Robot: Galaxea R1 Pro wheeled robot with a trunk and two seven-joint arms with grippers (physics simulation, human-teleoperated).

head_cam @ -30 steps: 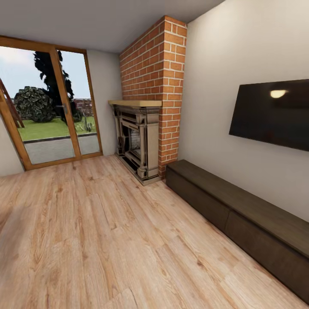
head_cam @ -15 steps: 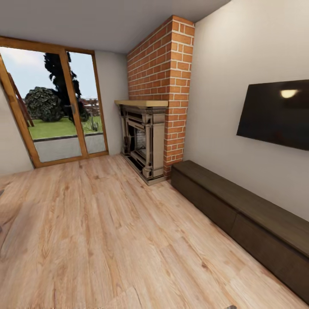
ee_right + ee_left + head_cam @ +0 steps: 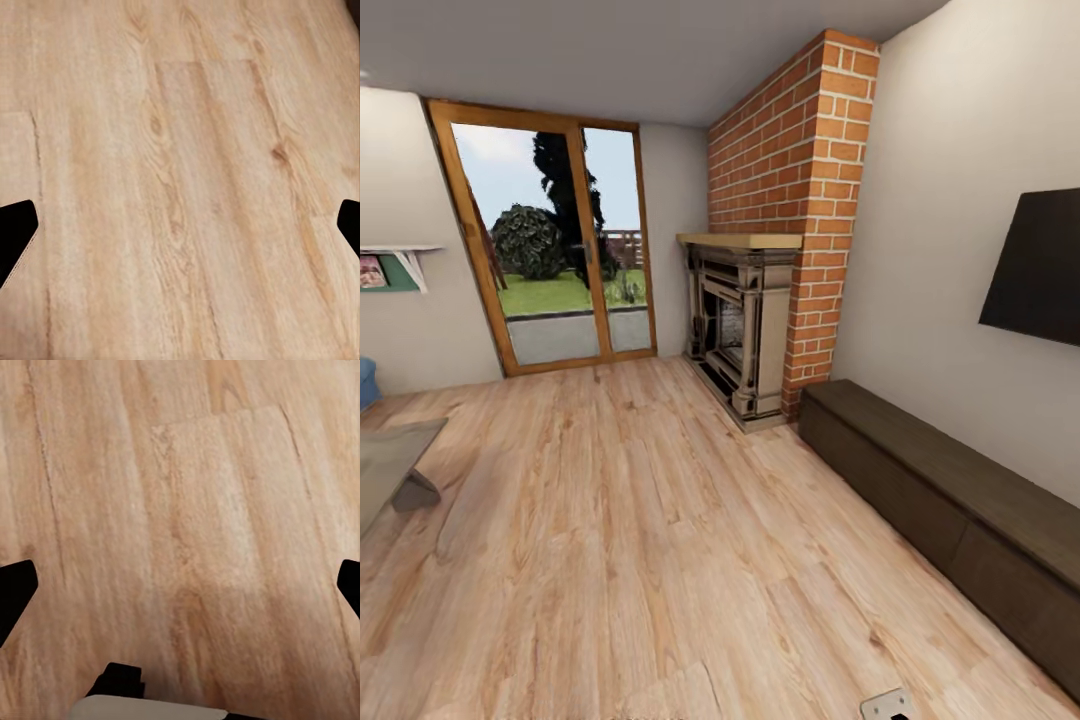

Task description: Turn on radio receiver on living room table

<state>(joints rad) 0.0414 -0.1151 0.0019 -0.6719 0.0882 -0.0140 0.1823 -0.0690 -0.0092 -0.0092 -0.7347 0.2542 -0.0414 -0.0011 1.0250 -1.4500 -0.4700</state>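
**On the way to the worktop, radio yet to be found**

Along the left edge of the head view, catching one corner of the low grey worktop (image 3: 385, 455), standing on the plank floor (image 3: 640, 520) with a sliver of blue sofa (image 3: 365, 382) just behind it. Facing, for now, the glass garden door (image 3: 560, 250), the fireplace (image 3: 745, 330) under its brick chimney (image 3: 800, 180), and the long dark bench (image 3: 950, 490) below the wall screen (image 3: 1040, 270).

Hanging over bare planks in the left wrist view, the left pincer (image 3: 180, 589): fingers spread wide, gripping nothing. Hanging likewise in the right wrist view, the right pincer (image 3: 180, 225): fully parted, nothing between the fingers.

Judging the step in hand as the approach: searching and driving, with no reaching begun. Placing the radio, by the task's wording, somewhere on that worktop, most of it lying beyond the picture's left edge; its exact spot cannot be told.

Next, probably: swinging the base and head leftward to bring the whole worktop into sight, rolling up close beside it without bumping the corner, then picking out the radio before raising either arm.
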